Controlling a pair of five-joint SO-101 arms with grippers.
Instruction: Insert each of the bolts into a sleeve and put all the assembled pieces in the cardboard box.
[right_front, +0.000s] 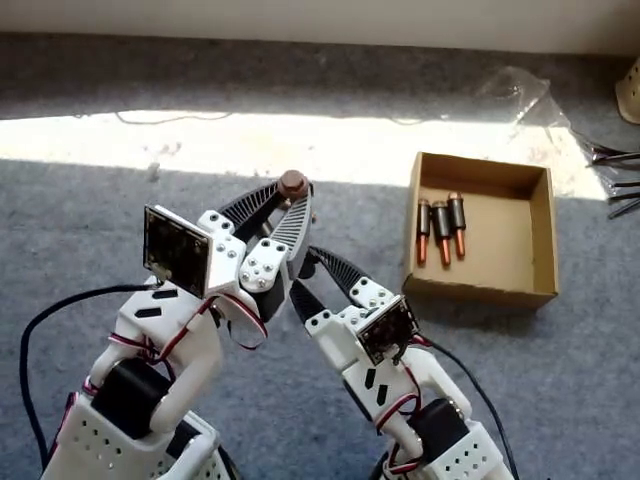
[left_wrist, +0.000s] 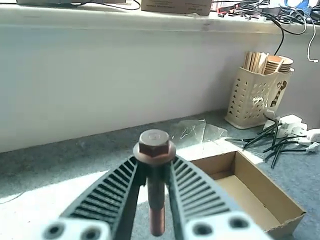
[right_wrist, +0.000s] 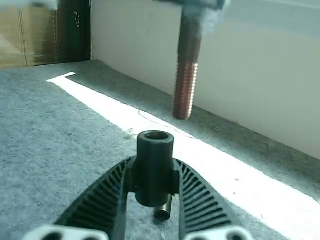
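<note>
Left fingers (left_wrist: 115, 190): clamped on the bolt (left_wrist: 154, 147) shank, head just above their tips.
Right fingers (right_wrist: 200, 200): gripping the upright sleeve (right_wrist: 155, 160), below the bolt's threaded end, not touching it.
Cardboard box (right_front: 505, 245): holds three assembled pieces (right_front: 441, 230).

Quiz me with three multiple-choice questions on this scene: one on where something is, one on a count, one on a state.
1. Where is the bolt?
A. in the left gripper
B. flat on the carpet
C. in the box

2. How many assembled pieces lie in the cardboard box?
A. one
B. three
C. five

3. What state is the right gripper in?
A. hanging open
B. shut on a sleeve
C. shut on a pen

Answers:
1 A: the gripper clamps its shank, head up.
2 B: three lie side by side.
3 B: the dark tube sits gripped, hole upward.
</note>
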